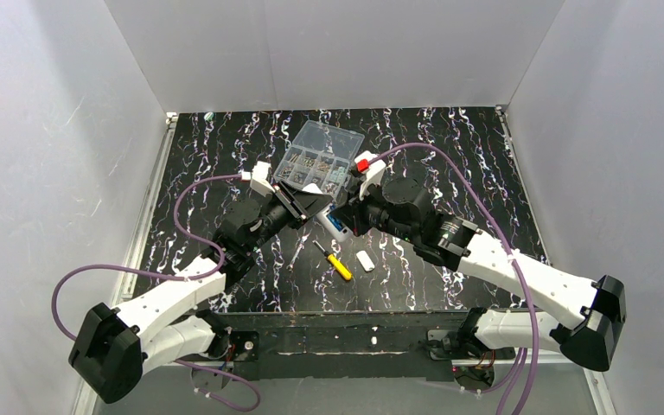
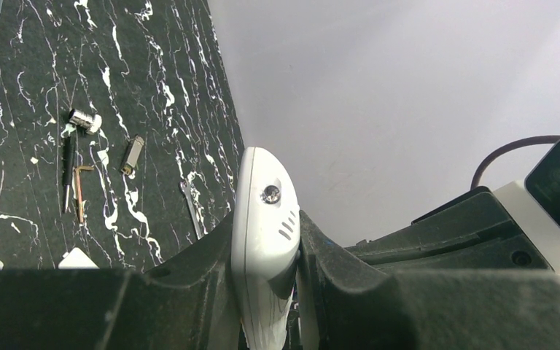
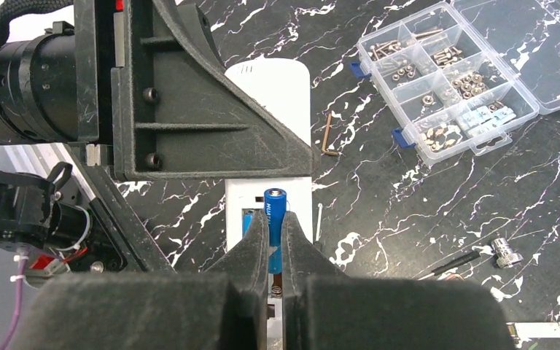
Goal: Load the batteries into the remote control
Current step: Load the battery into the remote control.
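**Battery held over the remote's open bay**

The left gripper (image 2: 266,255) is clamped on the remote control (image 2: 261,200), one black finger pressed against each broad face. The white bar is lifted off the table (image 1: 450,173), over its middle and just near of the clear compartment box (image 1: 320,156).

The right gripper (image 3: 275,244) is closed on a battery (image 3: 275,208), pinching its lower part so the blue cell stands up between the fingertips. In the right wrist view the battery sits directly over the remote's open bay. A second battery (image 3: 249,222) shows as a blue sliver in that bay, just left of the held one. The two grippers meet almost tip to tip.

Pale lettering runs lengthwise down the held battery, too small to read. The rounded end of the remote shows a screw head and three short slots, with no legible print.

On the table near the grippers lie the yellow-handled screwdriver (image 1: 337,264) and, just right of it, the white cover piece (image 1: 364,260). A hex key (image 3: 328,135) lies between the remote and the box.
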{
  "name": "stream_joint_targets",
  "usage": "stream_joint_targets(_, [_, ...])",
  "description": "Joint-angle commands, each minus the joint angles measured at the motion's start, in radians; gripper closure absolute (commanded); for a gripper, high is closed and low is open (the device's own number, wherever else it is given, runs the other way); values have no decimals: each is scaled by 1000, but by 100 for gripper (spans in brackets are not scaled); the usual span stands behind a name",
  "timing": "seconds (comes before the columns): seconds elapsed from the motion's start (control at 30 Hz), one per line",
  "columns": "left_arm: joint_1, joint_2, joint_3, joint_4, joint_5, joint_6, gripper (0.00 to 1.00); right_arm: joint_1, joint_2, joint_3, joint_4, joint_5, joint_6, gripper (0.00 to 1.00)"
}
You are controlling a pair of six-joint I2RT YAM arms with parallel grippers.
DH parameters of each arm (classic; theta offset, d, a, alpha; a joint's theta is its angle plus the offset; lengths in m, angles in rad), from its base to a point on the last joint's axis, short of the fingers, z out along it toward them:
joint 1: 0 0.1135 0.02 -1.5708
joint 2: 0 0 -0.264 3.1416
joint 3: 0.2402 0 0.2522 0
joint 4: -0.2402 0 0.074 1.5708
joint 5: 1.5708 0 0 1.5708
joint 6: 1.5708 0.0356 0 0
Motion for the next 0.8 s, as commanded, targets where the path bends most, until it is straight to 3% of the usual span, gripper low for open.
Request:
stream_joint_targets(0.0, [-5, -16, 24, 122, -1, -18, 100, 7, -12, -7, 9, 4, -40, 99])
stream_joint_targets(0.77, [-3, -13, 22, 140, -7, -28, 100, 10, -30, -47, -1, -39, -61, 97])
